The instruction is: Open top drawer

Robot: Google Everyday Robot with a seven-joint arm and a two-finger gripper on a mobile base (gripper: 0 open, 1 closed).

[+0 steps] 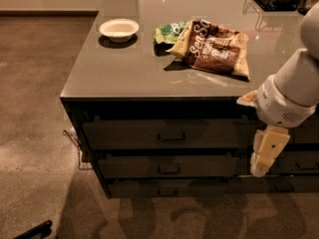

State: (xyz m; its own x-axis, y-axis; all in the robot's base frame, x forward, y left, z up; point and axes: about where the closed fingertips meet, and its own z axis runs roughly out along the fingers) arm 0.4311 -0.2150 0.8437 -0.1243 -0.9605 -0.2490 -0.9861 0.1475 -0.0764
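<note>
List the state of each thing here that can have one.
top drawer: shut, pull untouched.
middle drawer: shut.
bottom drawer: shut.
bowl: upright on the counter.
brown snack bag: lying flat.
green bag: lying flat.
gripper: hanging right of the pull, away from it.

Dim warm light, countertop (129, 68) glare (end effector (263, 156) pale at right vs. shadowed drawers (167, 166)).

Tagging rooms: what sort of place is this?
Probably a kitchen or break room: counter, bowl, snack bags, top drawer beneath. The pincer hangs right of that drawer's front.
</note>
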